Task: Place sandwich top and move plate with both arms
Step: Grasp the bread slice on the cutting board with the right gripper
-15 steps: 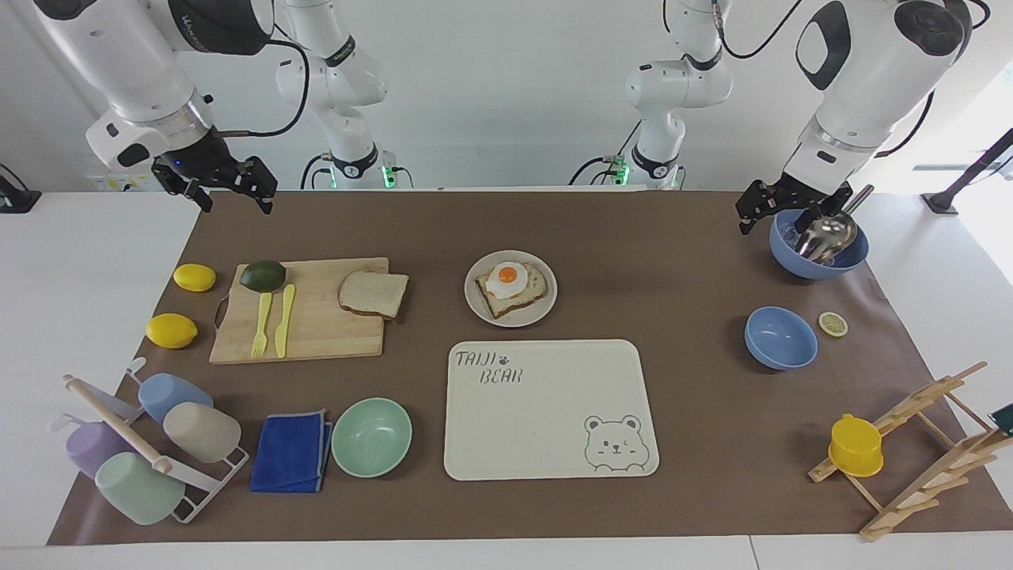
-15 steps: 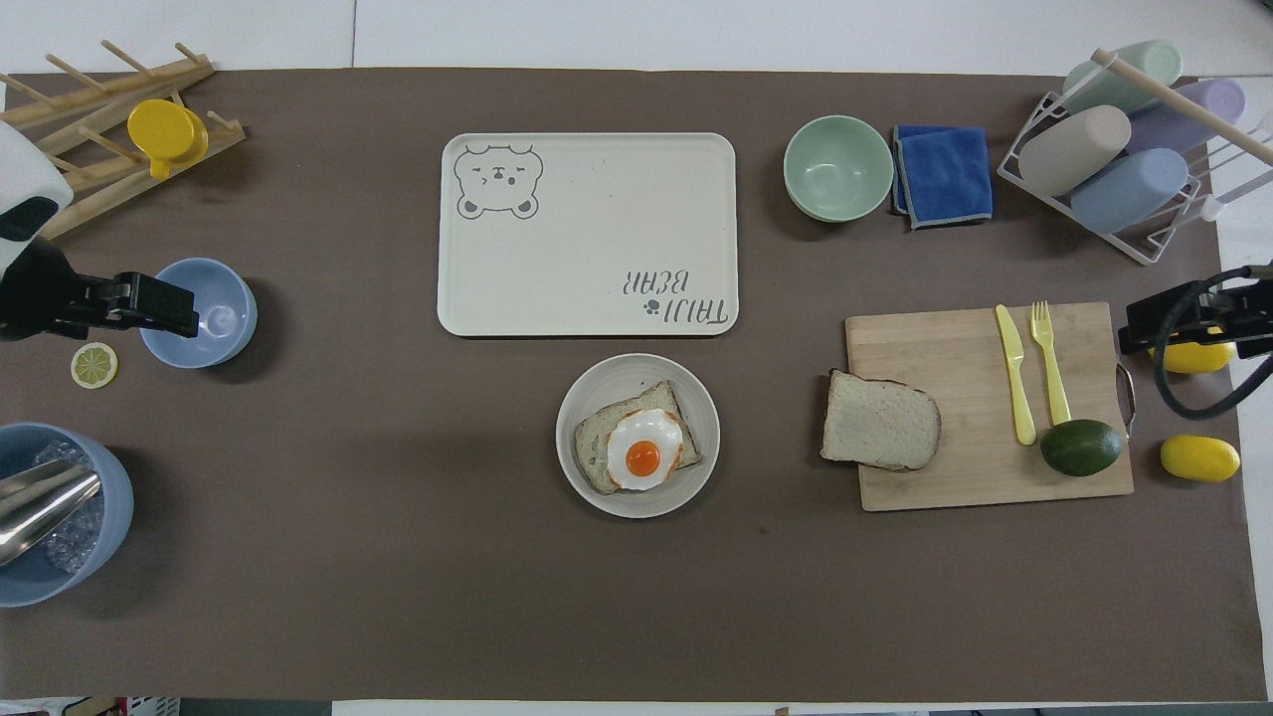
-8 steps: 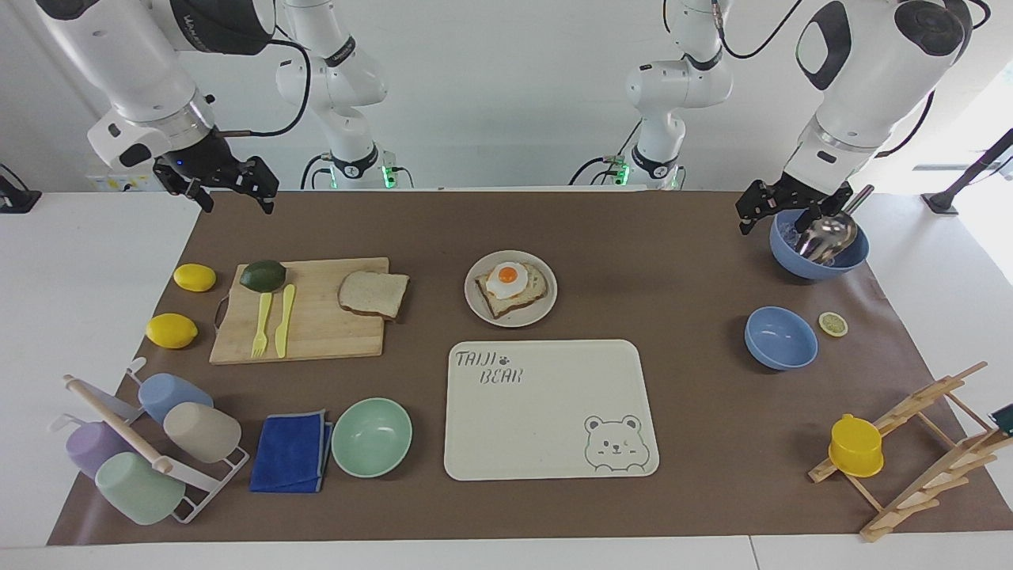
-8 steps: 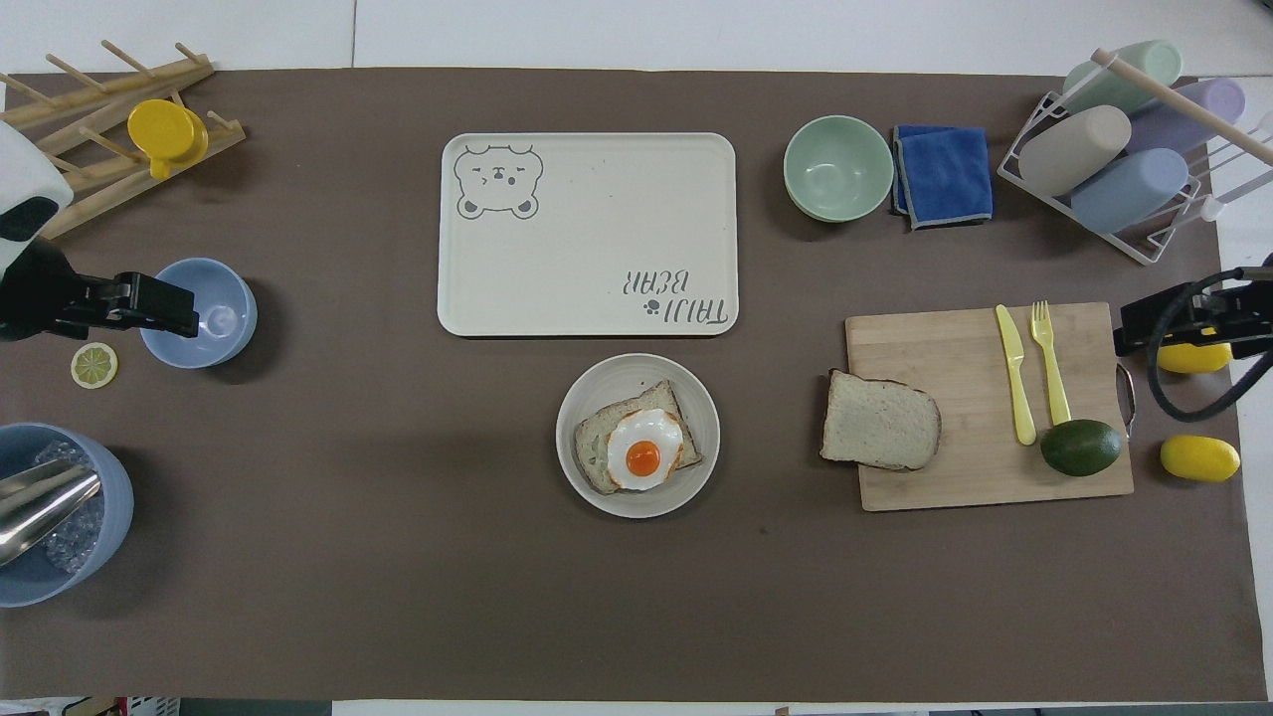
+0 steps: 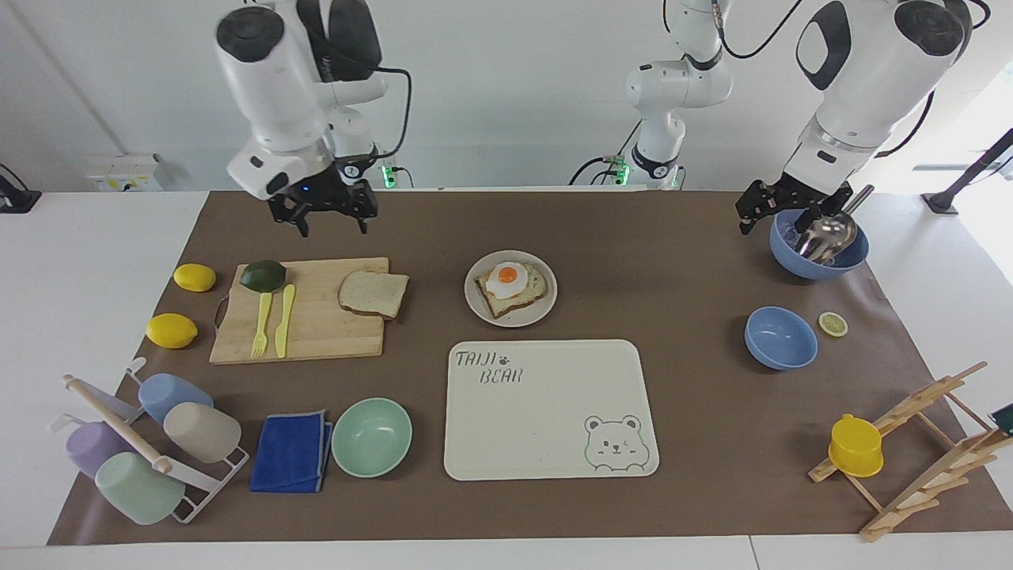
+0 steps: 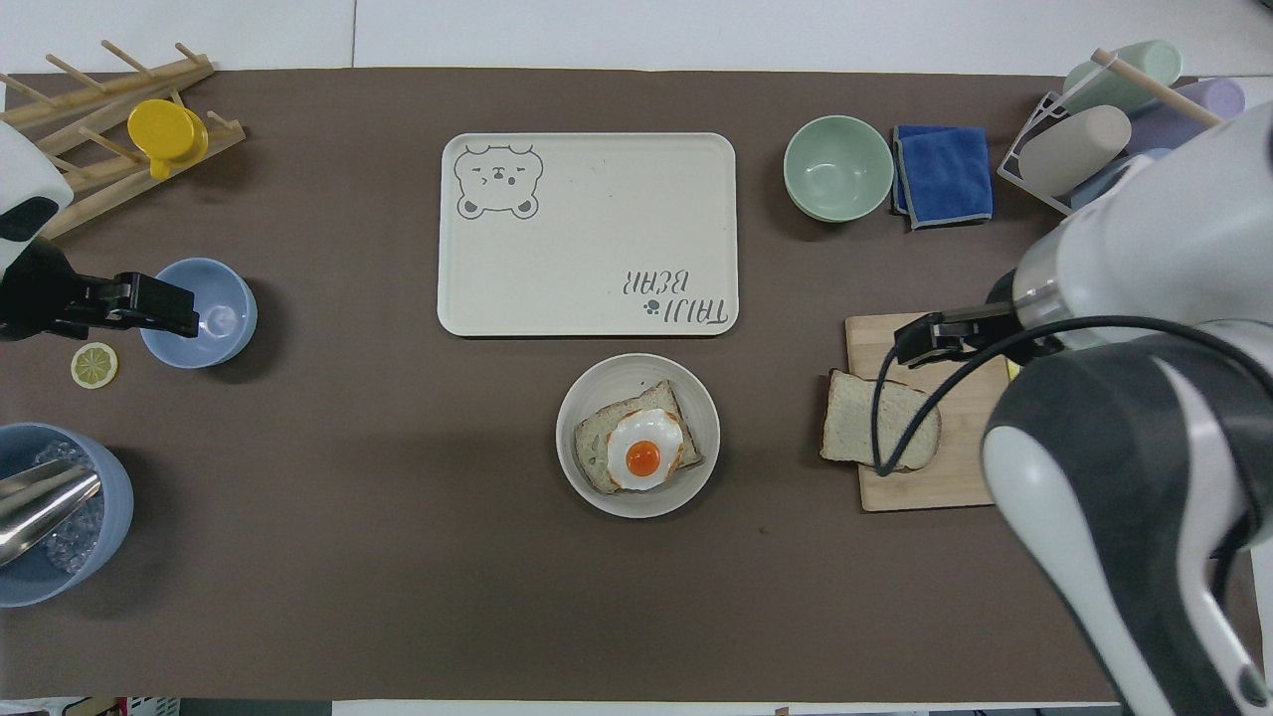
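- The right gripper [image 5: 331,215] is held with fingers spread and empty, raised over the cutting board [image 5: 316,328], above the sandwich top [image 5: 373,294] lying at the board's edge toward the plate.
- The left gripper [image 5: 761,207] is kept spread near the small empty blue bowl; that arm waits.
- "TAIJI BEAR" is read on the tray [image 5: 546,427].
- The plate [image 5: 510,289], bearing egg toast, is set just nearer the robots than the tray, bare brown mat separating it from the board.
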Robot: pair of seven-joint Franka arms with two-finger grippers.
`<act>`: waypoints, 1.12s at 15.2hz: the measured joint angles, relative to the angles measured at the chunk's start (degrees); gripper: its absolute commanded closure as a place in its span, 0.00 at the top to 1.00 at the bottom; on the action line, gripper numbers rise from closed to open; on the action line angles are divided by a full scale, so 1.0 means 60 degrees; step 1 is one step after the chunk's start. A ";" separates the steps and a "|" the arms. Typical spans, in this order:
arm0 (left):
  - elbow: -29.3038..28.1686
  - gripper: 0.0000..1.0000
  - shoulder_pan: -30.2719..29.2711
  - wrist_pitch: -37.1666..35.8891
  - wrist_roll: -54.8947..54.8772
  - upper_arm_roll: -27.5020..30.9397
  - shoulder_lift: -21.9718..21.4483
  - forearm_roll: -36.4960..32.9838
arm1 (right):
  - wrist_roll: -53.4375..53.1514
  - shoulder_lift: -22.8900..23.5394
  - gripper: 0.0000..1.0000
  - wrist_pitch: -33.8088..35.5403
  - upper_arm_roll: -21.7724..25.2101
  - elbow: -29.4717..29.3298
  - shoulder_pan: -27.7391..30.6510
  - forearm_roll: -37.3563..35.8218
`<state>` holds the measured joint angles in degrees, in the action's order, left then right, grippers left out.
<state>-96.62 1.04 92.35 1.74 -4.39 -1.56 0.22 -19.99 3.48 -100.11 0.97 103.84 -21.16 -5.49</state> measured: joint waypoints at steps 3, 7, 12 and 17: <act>0.0000 1.00 0.0000 0.0000 0.0000 0.0000 0.0000 0.0000 | -0.1286 0.1473 1.00 -0.0484 -0.0004 0.0126 -0.0807 -0.1023; 0.0000 1.00 0.0000 0.0000 0.0000 0.0000 0.0000 0.0000 | -0.2048 0.3026 1.00 -0.1046 0.0050 0.0117 -0.1110 -0.2168; 0.0000 1.00 0.0000 0.0000 0.0000 0.0000 0.0000 0.0000 | -0.1834 0.3067 1.00 -0.1019 0.0113 0.0473 -0.1022 -0.2752; 0.0000 1.00 0.0000 0.0000 0.0000 0.0000 0.0000 0.0000 | -0.1523 0.2888 1.00 -0.0961 0.0112 0.0828 -0.1027 -0.2754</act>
<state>-96.62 1.04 92.35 1.74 -4.39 -1.56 0.22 -29.13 20.81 -105.87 1.65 108.81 -27.32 -22.01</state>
